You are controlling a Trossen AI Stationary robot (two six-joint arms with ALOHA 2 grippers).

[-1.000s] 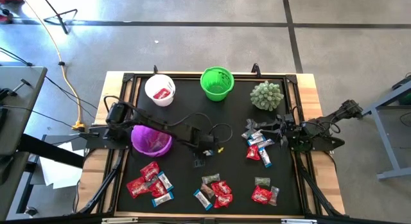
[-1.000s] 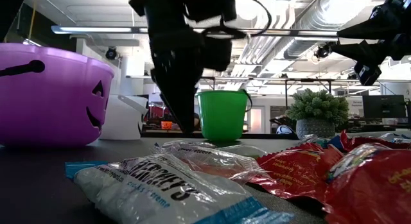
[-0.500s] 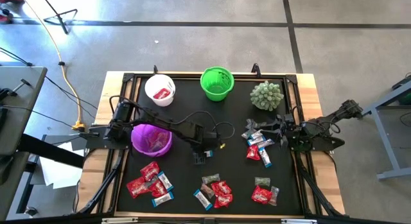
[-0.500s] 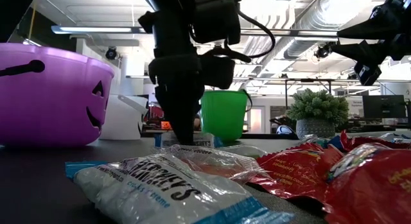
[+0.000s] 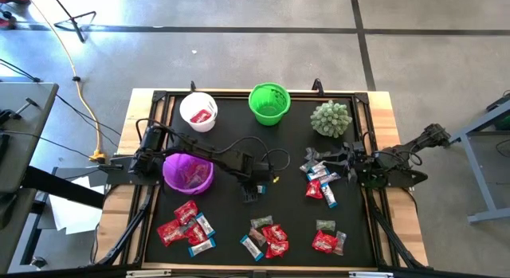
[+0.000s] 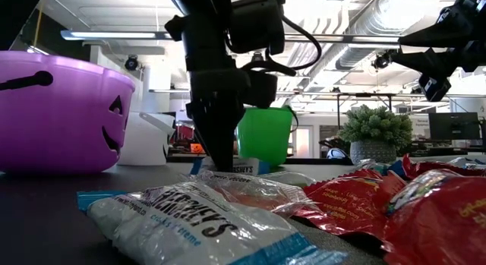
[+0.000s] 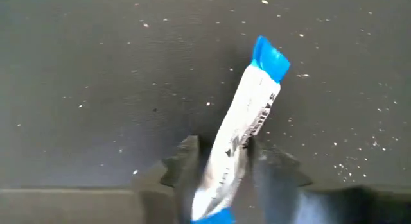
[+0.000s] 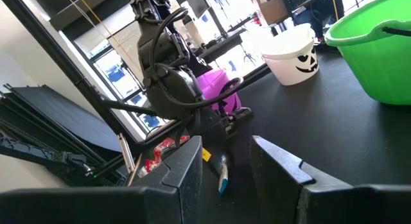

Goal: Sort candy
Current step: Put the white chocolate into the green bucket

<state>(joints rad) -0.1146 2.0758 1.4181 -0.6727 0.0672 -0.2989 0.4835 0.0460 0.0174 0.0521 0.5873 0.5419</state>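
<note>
Left wrist | left hand (image 7: 218, 163) grips blue-white candy (image 7: 247, 124) | lower end hidden.

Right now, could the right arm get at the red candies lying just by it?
Probably yes: the right gripper hovers open just above that small candy pile, nothing lies between, and the left gripper is busy mid-table.
</note>
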